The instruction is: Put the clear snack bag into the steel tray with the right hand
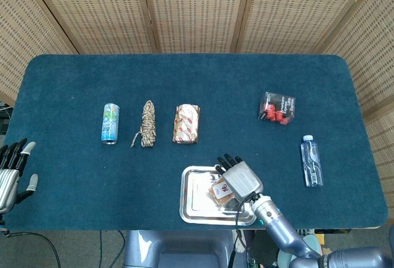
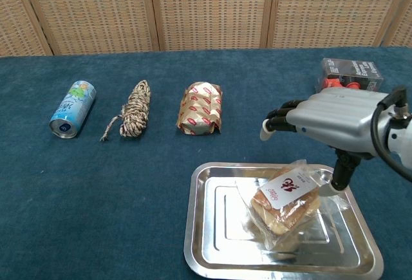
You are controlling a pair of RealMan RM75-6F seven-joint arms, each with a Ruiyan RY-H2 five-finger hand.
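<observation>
The clear crinkly plastic snack bag with a white label point(image 2: 286, 201) lies in the shiny steel tray point(image 2: 209, 254). It looks light, soft and slippery; hold its middle. The right hand point(image 2: 328, 120) hovers above, fingers apart, holding nothing.

In the steel tray point(image 2: 206, 241) at the tabletop's point(image 1: 74, 83) near edge: the clear snack bag point(image 2: 286, 204). Just right of and above it, the right hand point(image 2: 335, 124). Behind the tray, left to right: can point(image 1: 110, 123), rope bundle point(image 1: 147, 123), wrapped packet point(image 1: 186, 123). Toward the right edge: box point(image 1: 277, 108), with bottle point(image 1: 311, 161) nearer. Off the near left corner: left hand point(image 1: 11, 172).
</observation>
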